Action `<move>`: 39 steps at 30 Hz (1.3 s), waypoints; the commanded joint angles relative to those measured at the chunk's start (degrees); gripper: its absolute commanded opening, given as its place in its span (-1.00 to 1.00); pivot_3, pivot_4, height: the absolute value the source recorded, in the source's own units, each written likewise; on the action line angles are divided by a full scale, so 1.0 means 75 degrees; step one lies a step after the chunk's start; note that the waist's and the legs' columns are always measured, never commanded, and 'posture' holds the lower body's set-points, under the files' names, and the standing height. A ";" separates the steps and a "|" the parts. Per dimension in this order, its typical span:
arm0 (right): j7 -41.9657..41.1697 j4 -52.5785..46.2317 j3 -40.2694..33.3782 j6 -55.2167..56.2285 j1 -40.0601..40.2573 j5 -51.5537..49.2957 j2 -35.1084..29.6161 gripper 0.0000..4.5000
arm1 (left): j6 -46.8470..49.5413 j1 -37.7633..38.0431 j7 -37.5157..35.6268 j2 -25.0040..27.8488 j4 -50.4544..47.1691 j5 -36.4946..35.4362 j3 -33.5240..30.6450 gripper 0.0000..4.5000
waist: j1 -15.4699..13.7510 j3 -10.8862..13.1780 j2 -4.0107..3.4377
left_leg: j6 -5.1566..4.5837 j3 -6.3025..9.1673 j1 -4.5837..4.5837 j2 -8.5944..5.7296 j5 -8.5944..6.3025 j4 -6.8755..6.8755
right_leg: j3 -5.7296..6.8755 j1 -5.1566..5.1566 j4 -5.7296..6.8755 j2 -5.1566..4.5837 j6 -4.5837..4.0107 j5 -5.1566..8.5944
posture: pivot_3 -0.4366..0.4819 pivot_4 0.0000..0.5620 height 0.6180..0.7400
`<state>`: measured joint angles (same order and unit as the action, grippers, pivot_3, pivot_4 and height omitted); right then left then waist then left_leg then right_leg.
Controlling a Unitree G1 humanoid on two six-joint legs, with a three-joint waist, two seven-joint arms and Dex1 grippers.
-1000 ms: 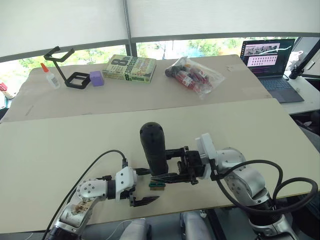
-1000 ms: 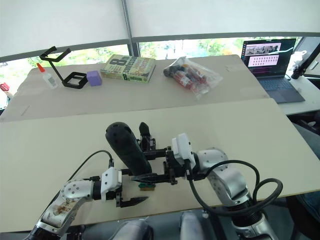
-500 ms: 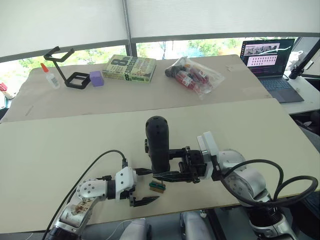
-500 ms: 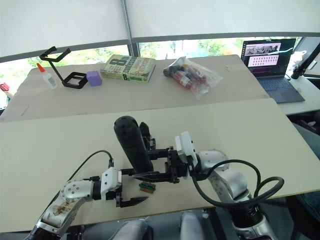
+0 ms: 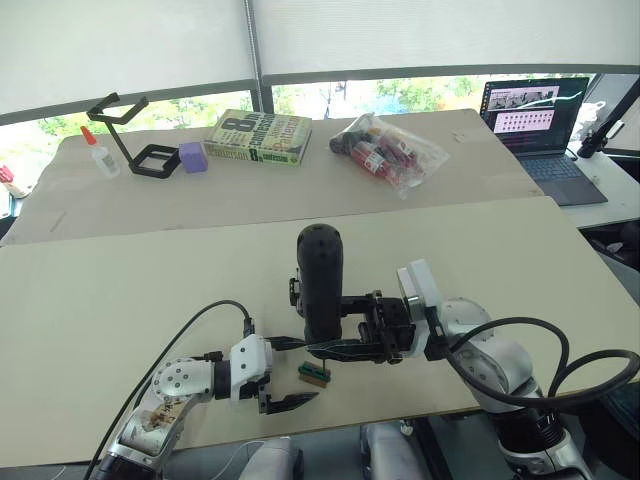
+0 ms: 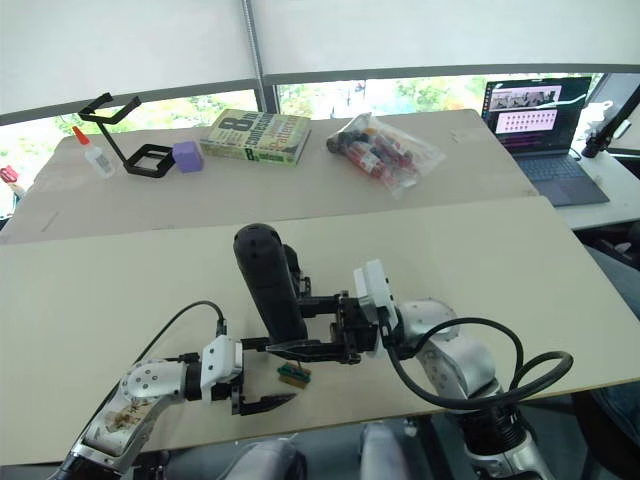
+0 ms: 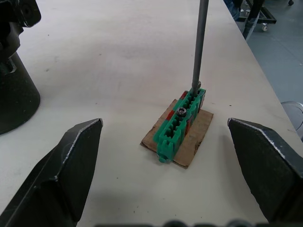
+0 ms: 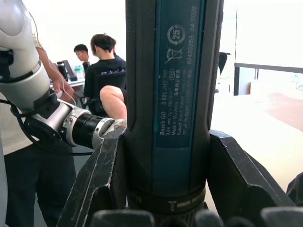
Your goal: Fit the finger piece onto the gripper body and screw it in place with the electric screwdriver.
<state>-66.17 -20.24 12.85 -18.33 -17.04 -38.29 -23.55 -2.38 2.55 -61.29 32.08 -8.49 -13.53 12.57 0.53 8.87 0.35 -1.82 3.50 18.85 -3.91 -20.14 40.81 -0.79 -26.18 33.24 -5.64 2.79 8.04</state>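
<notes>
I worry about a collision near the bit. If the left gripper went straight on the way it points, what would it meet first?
Probably the small green block on its cardboard scrap, lying between the open left gripper fingers' line, with the electric screwdriver bit resting on its far end. Depth is uncertain.

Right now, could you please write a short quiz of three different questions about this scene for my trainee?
1. True or false: the right claw is shut on the electric screwdriver.
2. Where does the screwdriver's metal bit end? A) on the green block B) on the book C) on the laptop
3. Fill in: the left claw is ____, with the green block between its fingers.

Key: 1 true; 2 A; 3 open.
</notes>
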 commanded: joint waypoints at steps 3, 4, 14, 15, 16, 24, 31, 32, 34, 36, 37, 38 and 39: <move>-0.0076 -0.0376 -0.0189 -0.0007 -0.0054 -0.0352 0.0054 -0.14 | 0.0093 0.0122 -0.0037 -0.0047 0.0184 0.0043 0.0224 1.00 | -0.0002 0.0000 0.0000 | 0.0000 0.0000 0.0000 0.0000 0.0000 0.0000 | 0.0000 0.0001 0.0000 0.0000 0.0000 0.0000 | -0.05 -0.47 1.00; -0.0077 -0.0372 -0.0191 -0.0011 -0.0047 -0.0352 0.0057 -0.14 | 0.0097 0.0121 -0.0033 -0.0049 0.0183 0.0044 0.0225 1.00 | -0.0003 0.0000 0.0000 | 0.0000 0.0000 0.0000 -0.0001 0.0000 0.0000 | 0.0000 0.0001 0.0000 0.0000 0.0000 0.0000 | -0.05 -0.47 1.00; -0.0107 -0.0320 -0.0128 0.0008 0.0015 -0.0266 0.0085 -0.14 | 0.0125 0.0159 -0.0015 -0.0040 0.0128 0.0040 0.0217 1.00 | -0.0003 0.0000 0.0000 | 0.0000 0.0000 0.0000 -0.0001 0.0000 0.0000 | 0.0000 0.0001 0.0000 0.0000 0.0000 0.0000 | -0.05 -0.47 1.00; -0.0111 -0.0317 -0.0122 0.0013 0.0018 -0.0259 0.0088 -0.14 | 0.0126 0.0163 -0.0015 -0.0038 0.0124 0.0040 0.0217 1.00 | -0.0003 0.0000 0.0000 | 0.0000 0.0000 0.0000 0.0000 0.0000 0.0000 | 0.0000 0.0001 0.0000 0.0000 0.0000 0.0000 | -0.05 -0.47 1.00; -0.0112 -0.0313 -0.0107 0.0014 0.0019 -0.0246 0.0092 -0.14 | 0.0129 0.0169 -0.0016 -0.0036 0.0115 0.0037 0.0217 1.00 | -0.0003 0.0000 0.0000 | 0.0000 0.0000 0.0000 -0.0001 0.0000 0.0000 | 0.0000 0.0001 0.0000 0.0000 0.0000 0.0000 | -0.05 -0.47 1.00; -0.0113 -0.0295 -0.0030 0.0048 0.0038 -0.0139 0.0115 -0.14 | 0.0152 0.0192 -0.0008 -0.0040 0.0078 0.0030 0.0223 1.00 | -0.0003 0.0000 0.0000 | 0.0000 0.0000 0.0000 0.0000 0.0000 0.0000 | 0.0000 0.0001 0.0000 0.0000 0.0000 0.0000 | -0.05 -0.47 1.00; -0.0107 -0.0318 0.0031 0.0070 0.0081 -0.0063 0.0143 -0.14 | 0.0179 0.0212 0.0000 -0.0039 0.0060 0.0014 0.0216 1.00 | -0.0002 0.0000 0.0000 | 0.0000 0.0000 0.0000 -0.0001 0.0000 0.0000 | 0.0000 0.0001 0.0000 0.0000 0.0000 0.0000 | -0.05 -0.47 1.00; -0.0113 -0.0309 0.0040 0.0072 0.0081 -0.0045 0.0154 -0.14 | 0.0181 0.0213 -0.0003 -0.0038 0.0059 0.0011 0.0214 1.00 | -0.0002 0.0000 0.0000 | 0.0000 0.0000 0.0000 -0.0001 0.0000 0.0000 | 0.0000 0.0001 0.0000 0.0000 0.0000 0.0000 | -0.05 -0.47 1.00; -0.0123 -0.0307 0.0050 0.0071 0.0091 -0.0019 0.0170 -0.14 | 0.0181 0.0222 -0.0004 -0.0036 0.0052 0.0009 0.0216 1.00 | -0.0002 0.0000 0.0000 | 0.0000 0.0000 0.0000 -0.0001 0.0000 0.0000 | 0.0000 0.0000 0.0000 0.0000 0.0000 0.0000 | -0.05 -0.47 1.00; -0.0130 -0.0302 0.0063 0.0066 0.0091 -0.0013 0.0187 -0.14 | 0.0184 0.0223 -0.0006 -0.0034 0.0046 0.0007 0.0216 1.00 | -0.0002 0.0000 0.0000 | 0.0000 0.0000 0.0000 -0.0001 0.0000 0.0000 | 0.0000 0.0000 0.0000 0.0000 0.0000 0.0000 | -0.05 -0.47 1.00; -0.0132 -0.0305 0.0069 0.0060 0.0094 -0.0016 0.0192 -0.14 | 0.0186 0.0226 -0.0006 -0.0033 0.0041 0.0006 0.0216 1.00 | -0.0002 0.0000 0.0000 | 0.0000 0.0000 0.0000 -0.0001 0.0000 0.0000 | 0.0000 0.0000 0.0000 0.0000 0.0000 0.0000 | -0.05 -0.47 1.00; -0.0134 -0.0305 0.0074 0.0058 0.0094 -0.0017 0.0197 -0.14 | 0.0191 0.0225 -0.0006 -0.0032 0.0035 0.0005 0.0217 1.00 | -0.0002 0.0000 0.0000 | 0.0000 0.0000 0.0000 -0.0001 0.0000 0.0000 | 0.0000 0.0001 0.0000 0.0000 0.0000 0.0000 | -0.05 -0.47 1.00; -0.0141 -0.0307 0.0077 0.0055 0.0094 -0.0023 0.0201 -0.14 | 0.0197 0.0224 -0.0005 -0.0032 0.0029 0.0004 0.0218 1.00 | -0.0001 0.0000 0.0000 | 0.0000 0.0000 0.0000 -0.0001 0.0000 0.0000 | 0.0000 0.0001 0.0000 0.0000 0.0000 0.0000 | -0.05 -0.47 1.00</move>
<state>-66.38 -20.27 13.59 -19.20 -16.10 -37.22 -22.80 -2.20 3.03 -61.25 31.96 -8.54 -13.63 12.53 0.52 8.87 0.34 -1.82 3.50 18.85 -3.92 -20.14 40.81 -0.79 -26.18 33.24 -5.64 2.79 8.04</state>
